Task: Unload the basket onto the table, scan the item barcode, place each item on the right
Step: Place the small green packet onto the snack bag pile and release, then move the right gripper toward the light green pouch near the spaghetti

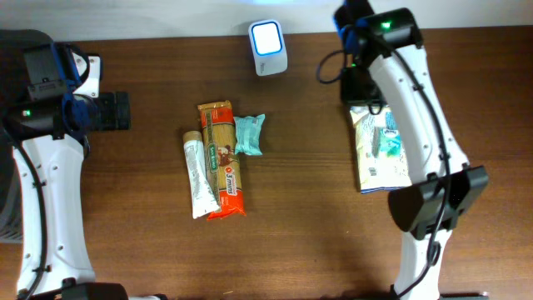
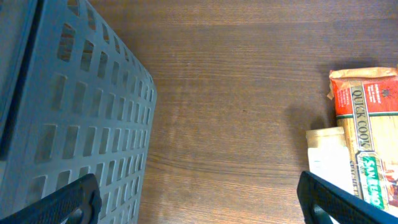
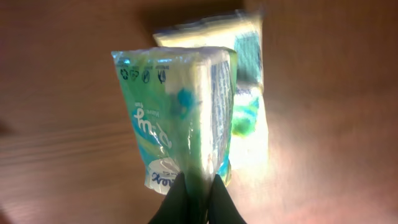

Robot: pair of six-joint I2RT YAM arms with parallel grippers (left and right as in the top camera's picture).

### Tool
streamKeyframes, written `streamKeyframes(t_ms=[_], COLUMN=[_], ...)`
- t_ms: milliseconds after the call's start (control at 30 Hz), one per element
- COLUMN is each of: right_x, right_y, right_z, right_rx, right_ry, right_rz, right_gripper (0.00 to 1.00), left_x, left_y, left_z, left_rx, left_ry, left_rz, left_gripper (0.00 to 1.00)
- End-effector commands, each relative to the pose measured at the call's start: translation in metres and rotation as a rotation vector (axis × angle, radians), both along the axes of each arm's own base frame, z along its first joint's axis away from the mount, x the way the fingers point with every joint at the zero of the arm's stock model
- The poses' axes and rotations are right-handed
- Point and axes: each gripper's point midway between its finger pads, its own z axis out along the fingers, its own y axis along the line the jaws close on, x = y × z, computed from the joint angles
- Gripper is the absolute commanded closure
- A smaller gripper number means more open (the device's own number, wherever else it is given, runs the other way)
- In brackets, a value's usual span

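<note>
1. The right gripper (image 3: 198, 186) is clamped on one end of a tissue pack (image 3: 177, 112), held over a larger pack (image 1: 381, 158) and well apart from the scanner (image 1: 268, 37).
2. The pinch catches only thin film, so a swing could let the pack slip or twist, hiding its barcode.
3. The left gripper (image 2: 205, 205) stands open and empty beside a basket (image 2: 62, 112).
4. "QUICK COOK" reads on the pasta packet (image 2: 367, 124); the tissue pack's lettering is too blurred to read.

Groceries spread on a dark wooden tabletop (image 1: 316, 225): a white scanner (image 1: 268, 46) with a lit screen stands at the far edge. At centre, a white tube (image 1: 197, 177) lies against an orange pasta packet (image 1: 223, 162), with a teal pouch (image 1: 249, 134) just beside. A pale printed packet (image 1: 376, 171) lies flat at right.
</note>
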Motion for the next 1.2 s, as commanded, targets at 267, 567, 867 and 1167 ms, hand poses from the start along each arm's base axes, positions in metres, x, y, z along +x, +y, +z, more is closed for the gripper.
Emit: streamKeyframes(t_ms=[267, 567, 867, 1167], right_x=[0.014, 0.041, 0.042, 0.012], right_y=[-0.092, -0.029, 0.138, 0.260], right_z=[-0.121, -0.038, -0.034, -0.110], right_rx=[0.205, 0.385, 0.636, 0.725], right_ry=[0.069, -0.048, -0.080, -0.093], right_rz=[-0.219, -0.014, 0.225, 0.260], right_gripper=[0.51, 0.39, 0.16, 0.01], left_x=[0.000, 0.000, 0.000, 0.000], left_y=[0.002, 0.002, 0.002, 0.002], left_z=[0.010, 0.010, 0.010, 0.010], left_rx=[0.015, 0.015, 0.015, 0.015], left_ry=[-0.023, -0.022, -0.023, -0.022], left_rz=[-0.003, -0.003, -0.003, -0.003], left_gripper=[0.01, 0.01, 0.01, 0.01])
